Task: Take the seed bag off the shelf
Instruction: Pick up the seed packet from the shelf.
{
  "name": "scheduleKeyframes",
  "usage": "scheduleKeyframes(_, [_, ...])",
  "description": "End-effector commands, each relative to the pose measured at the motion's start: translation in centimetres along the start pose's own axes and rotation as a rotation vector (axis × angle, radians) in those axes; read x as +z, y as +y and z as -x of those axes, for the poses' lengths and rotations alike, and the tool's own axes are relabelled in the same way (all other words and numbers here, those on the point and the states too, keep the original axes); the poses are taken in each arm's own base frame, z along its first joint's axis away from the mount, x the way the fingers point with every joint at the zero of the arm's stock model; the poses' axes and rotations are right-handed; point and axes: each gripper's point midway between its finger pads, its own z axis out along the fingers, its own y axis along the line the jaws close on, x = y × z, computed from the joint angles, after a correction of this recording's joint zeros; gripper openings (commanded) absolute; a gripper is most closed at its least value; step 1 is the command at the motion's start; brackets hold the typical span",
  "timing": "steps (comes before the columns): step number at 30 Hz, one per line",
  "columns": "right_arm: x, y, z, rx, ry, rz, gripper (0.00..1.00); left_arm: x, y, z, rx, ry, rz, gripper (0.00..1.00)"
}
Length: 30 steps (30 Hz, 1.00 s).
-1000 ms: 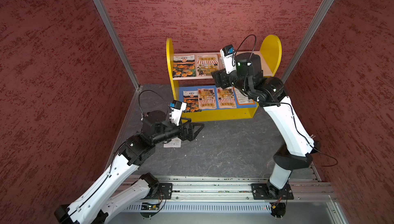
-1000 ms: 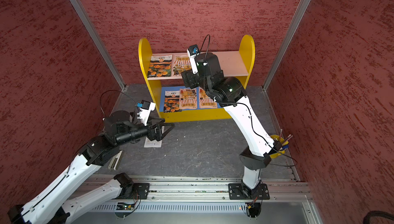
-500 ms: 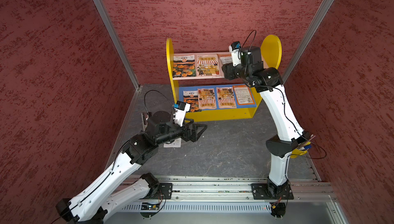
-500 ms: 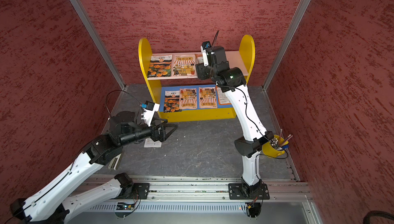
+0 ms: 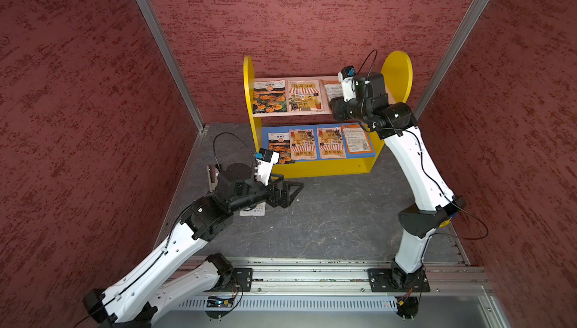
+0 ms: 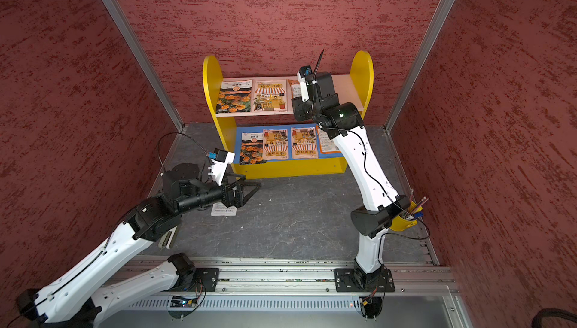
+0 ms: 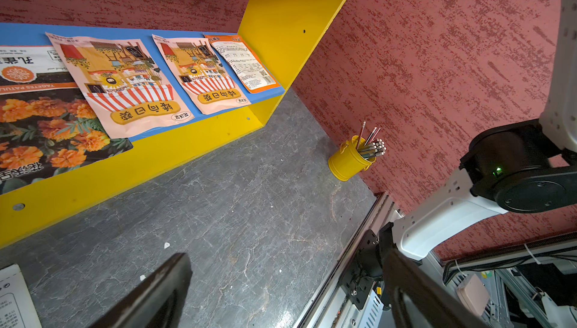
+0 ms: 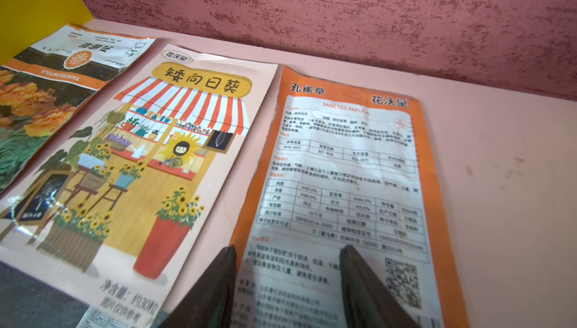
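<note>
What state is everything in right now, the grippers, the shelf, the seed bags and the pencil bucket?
Shelf: upright, bags on both boards.
Orange bag: flat on the top board, not lifted.
Right gripper: open, fingers over its front end.
Sunflower bag: flat beside it.
Marigold bag: flat, next along.
Left gripper: open, empty.
Pencil bucket: upright, holding pencils.

Rough, dark red walls [image 5: 312, 14] closed in three sides, with pale metal posts [image 5: 162, 48] at the corners. A grey, veined table [image 5: 327, 223] lay below the left hand [image 5: 295, 193], a metal rail [image 5: 312, 276] along its near edge. Light fell soft and even.
</note>
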Motion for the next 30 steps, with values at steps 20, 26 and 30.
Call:
scheduleKeyframes(20, [-10.4,-1.2,3.3,0.218,-0.213,0.041,0.75,-0.3,-0.7,1.3,0.043,-0.053,-0.015,1.0])
scheduleKeyframes(26, [-14.0,-4.9,2.4,0.422,-0.272,0.0,0.75,-0.1,-0.9,1.3,0.046,-0.052,-0.032,1.0])
scheduleKeyframes(30, [-14.1,-5.9,1.0,0.543,-0.276,0.044,0.7,0.1,-0.9,1.1,0.039,-0.049,-0.033,1.0])
